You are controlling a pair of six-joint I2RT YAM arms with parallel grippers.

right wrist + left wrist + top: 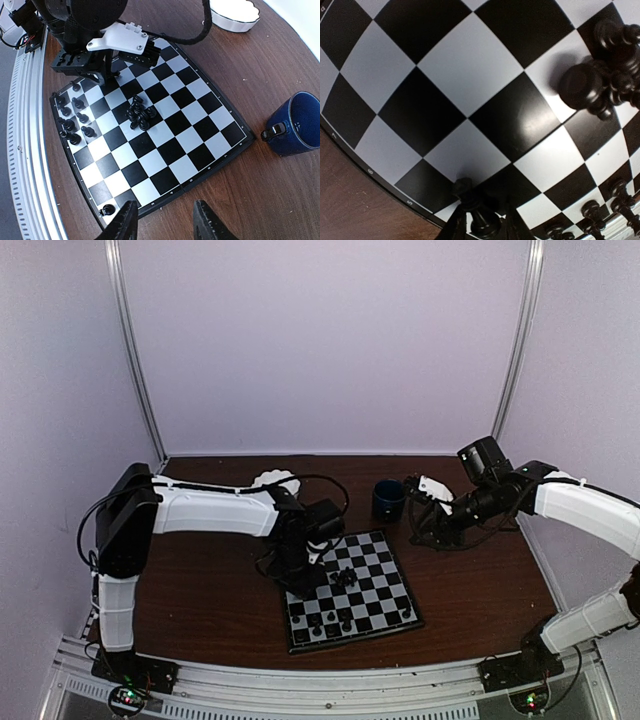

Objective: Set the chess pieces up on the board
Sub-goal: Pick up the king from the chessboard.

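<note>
Pinched between the narrow-set fingers of the left hand (482,234) is a small glossy black pawn (482,220), low over the board (165,160), a flat black-and-white checked square lying mid-bench (270,200). More black chess pieces (140,114) huddle in a heap at its centre, with a few standing along one edge. Off the board's side the right hand (165,225) hangs wide and empty, a blue mug (295,125) near it.

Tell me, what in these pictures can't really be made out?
- Left end effector: left wrist view, bottom edge cuts it off; unclear whether it grips the chess piece there.
- Heap of chess pieces: top view, too small to count or name.
- White bowl: top view, partly hidden behind the left arm.
- Blue mug: right wrist view, cut by the right edge.
</note>
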